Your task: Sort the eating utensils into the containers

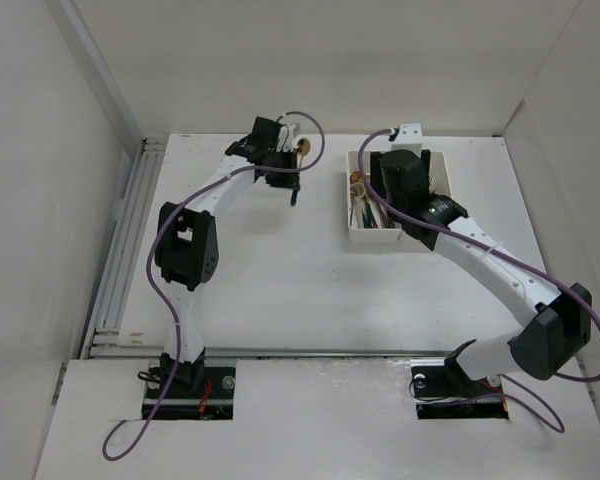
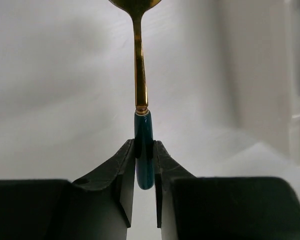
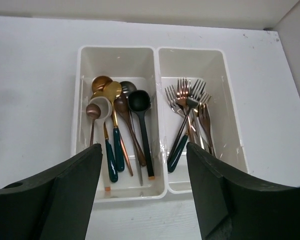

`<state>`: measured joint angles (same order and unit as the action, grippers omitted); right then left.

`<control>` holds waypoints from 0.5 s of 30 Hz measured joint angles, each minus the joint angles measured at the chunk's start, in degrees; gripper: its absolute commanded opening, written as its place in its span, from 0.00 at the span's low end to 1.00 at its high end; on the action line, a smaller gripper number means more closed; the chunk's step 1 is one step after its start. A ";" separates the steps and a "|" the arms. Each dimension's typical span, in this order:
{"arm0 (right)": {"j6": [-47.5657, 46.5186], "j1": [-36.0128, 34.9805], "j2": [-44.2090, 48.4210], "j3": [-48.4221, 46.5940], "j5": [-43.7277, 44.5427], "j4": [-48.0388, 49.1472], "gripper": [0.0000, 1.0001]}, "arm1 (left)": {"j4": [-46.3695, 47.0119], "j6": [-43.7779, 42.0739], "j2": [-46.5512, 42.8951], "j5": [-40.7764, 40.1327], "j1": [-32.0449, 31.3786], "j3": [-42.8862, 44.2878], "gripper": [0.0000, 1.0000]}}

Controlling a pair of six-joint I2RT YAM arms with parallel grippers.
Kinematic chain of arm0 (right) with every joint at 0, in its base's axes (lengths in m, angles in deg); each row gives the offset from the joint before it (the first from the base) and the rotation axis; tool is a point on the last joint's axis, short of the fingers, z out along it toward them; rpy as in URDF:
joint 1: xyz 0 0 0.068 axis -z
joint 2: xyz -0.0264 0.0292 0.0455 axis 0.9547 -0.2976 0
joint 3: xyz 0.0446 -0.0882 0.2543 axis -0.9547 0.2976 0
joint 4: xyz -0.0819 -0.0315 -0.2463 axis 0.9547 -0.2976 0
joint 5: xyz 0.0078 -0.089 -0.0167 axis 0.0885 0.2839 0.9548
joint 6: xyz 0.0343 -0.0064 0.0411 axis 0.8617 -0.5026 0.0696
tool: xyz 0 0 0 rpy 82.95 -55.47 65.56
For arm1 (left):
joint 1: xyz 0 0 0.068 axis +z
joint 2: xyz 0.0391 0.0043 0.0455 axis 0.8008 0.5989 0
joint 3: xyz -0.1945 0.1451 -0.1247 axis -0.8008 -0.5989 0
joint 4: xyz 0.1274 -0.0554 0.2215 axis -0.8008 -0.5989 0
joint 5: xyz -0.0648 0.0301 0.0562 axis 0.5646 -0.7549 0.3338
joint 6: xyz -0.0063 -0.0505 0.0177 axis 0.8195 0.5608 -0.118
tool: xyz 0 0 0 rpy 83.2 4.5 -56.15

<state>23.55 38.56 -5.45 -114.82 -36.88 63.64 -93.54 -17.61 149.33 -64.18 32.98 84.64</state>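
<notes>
We are looking down on a white table (image 1: 280, 290) sitting inside a white enclosure. A back wall (image 1: 310, 60) is rising behind it, while a left wall (image 1: 35, 200) and a right wall (image 1: 575, 180) are closing it in. A silver rail (image 1: 120, 250) is running along its left edge, and a white board (image 1: 320, 420) is lying along the near side.

Slim gold-stemmed spoon with dark teal handle (image 2: 144, 150): polished reflective metal, smooth glossy grip. Adjoining white rectangular bins (image 3: 157, 100): smooth, faintly shiny plastic.
</notes>
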 measured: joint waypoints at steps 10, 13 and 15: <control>10.19 6.71 7.10 4.90 8.41 0.07 0.77 | 26.38 22.51 -0.33 11.80 -12.61 10.27 0.00; 11.28 9.92 13.68 8.41 10.21 0.39 0.77 | 29.73 23.78 3.63 13.79 -14.75 11.23 0.03; 11.10 11.21 17.51 9.64 10.78 0.57 0.77 | 30.67 23.80 7.19 14.14 -15.89 12.09 0.12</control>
<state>34.65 49.77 12.05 -105.18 -26.10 64.21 -62.88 6.19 156.52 -50.04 17.09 96.72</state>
